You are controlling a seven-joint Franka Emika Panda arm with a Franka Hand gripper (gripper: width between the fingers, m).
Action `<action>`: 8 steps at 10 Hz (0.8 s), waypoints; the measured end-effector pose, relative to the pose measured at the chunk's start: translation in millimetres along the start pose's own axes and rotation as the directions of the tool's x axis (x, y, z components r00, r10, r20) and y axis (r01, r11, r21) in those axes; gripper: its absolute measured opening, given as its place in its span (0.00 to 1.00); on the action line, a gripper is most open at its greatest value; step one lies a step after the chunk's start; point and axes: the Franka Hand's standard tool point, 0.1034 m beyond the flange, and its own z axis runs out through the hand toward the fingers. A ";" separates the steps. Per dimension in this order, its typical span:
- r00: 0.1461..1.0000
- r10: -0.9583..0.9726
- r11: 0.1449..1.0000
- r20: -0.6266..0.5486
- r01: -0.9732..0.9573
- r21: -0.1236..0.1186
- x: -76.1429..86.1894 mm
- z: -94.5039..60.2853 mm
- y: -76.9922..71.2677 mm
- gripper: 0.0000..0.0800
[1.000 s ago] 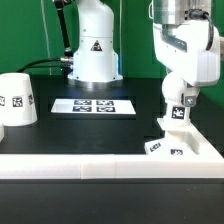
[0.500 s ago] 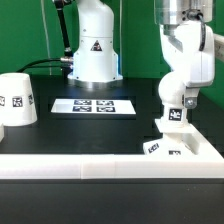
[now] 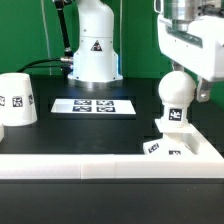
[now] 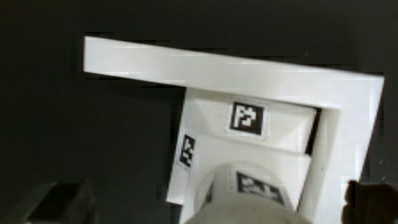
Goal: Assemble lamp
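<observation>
The white lamp bulb (image 3: 175,90) stands upright by its tagged neck on the flat square lamp base (image 3: 172,149), at the exterior view's right. My gripper (image 3: 190,82) is open just above and around the bulb's round top and holds nothing. In the wrist view the bulb (image 4: 249,195) sits between my widely spread fingers (image 4: 54,200), with the tagged base (image 4: 258,118) under it. The tapered lamp shade (image 3: 15,97) stands alone at the exterior view's far left.
The base lies in the corner of a white L-shaped wall (image 3: 100,165), which also shows in the wrist view (image 4: 214,62). The marker board (image 3: 92,105) lies mid-table, in front of the robot's pedestal (image 3: 92,50).
My gripper has let go of the bulb and risen. The bulb's round top now shows, and it stays upright on the base.
</observation>
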 end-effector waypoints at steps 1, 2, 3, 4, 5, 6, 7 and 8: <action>1.000 -0.028 1.000 -0.009 0.028 0.008 -8.4 1.7 2.6 0.87; 0.999 -0.036 0.999 -0.015 0.036 0.020 -14.3 8.4 9.9 0.87; 0.999 -0.039 0.999 -0.010 0.039 0.014 -14.3 8.6 11.2 0.87; 0.999 -0.039 0.999 -0.010 0.039 0.016 -14.3 8.5 10.2 0.87; 0.999 -0.040 0.999 -0.010 0.040 0.015 -14.8 9.1 10.5 0.87; 0.999 -0.040 0.999 -0.010 0.040 0.014 -15.0 9.3 10.5 0.87; 0.999 -0.046 0.999 -0.011 0.046 0.014 -15.0 9.3 10.6 0.87; 0.988 -0.155 0.988 -0.014 0.155 -0.011 -15.3 9.1 15.6 0.87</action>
